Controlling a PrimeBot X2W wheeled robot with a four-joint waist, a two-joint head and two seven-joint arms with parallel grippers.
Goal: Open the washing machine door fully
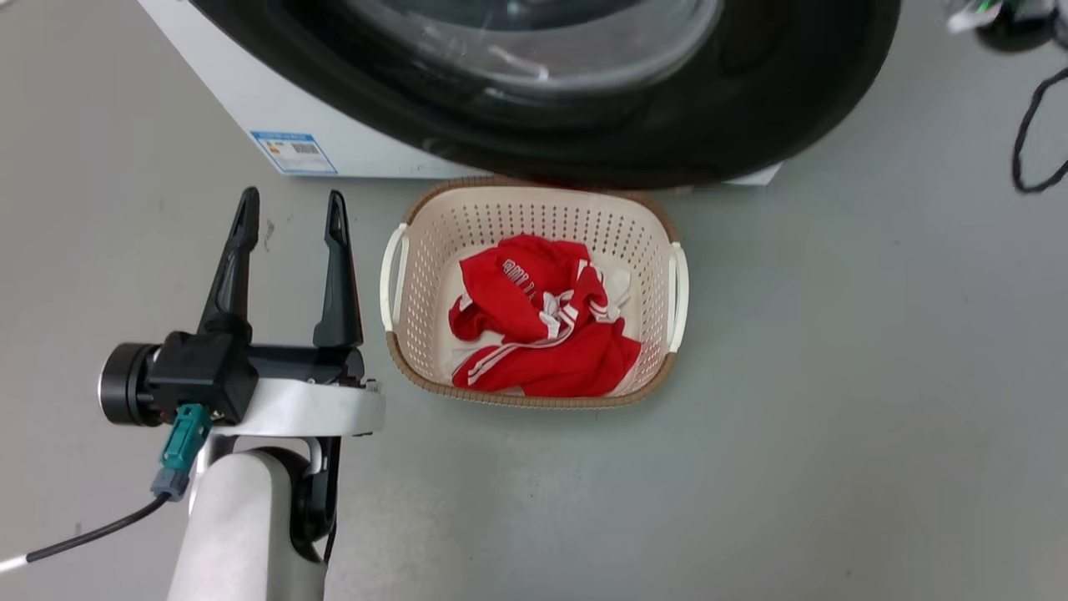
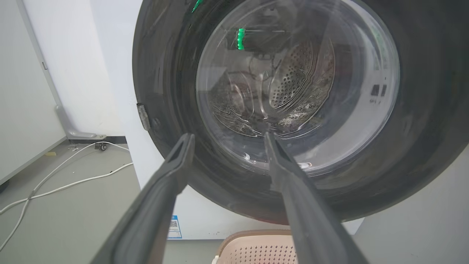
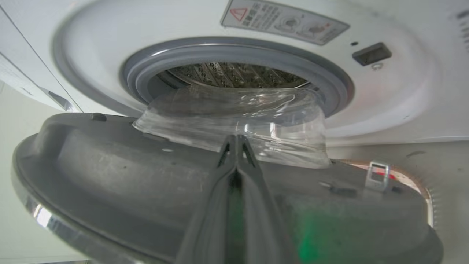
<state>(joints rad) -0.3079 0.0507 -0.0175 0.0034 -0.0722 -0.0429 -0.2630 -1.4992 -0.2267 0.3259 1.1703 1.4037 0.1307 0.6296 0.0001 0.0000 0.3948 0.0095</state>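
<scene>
The washing machine door (image 1: pixel 793 108), glossy black with bulging glass, is hanging ajar; left pincer (image 1: pixel 292 200) is gaping, right pincer (image 3: pixel 236 138) is pressing closed.

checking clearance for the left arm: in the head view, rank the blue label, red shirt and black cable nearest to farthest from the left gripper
1. blue label, just ahead of the left gripper, low on the washer
2. red shirt, to its right, in the basket
3. black cable, far right on the floor

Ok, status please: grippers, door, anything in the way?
Left gripper open, empty. Right gripper shut, at inner side of washing machine door. Door partly open. Laundry basket on floor beneath it.
</scene>
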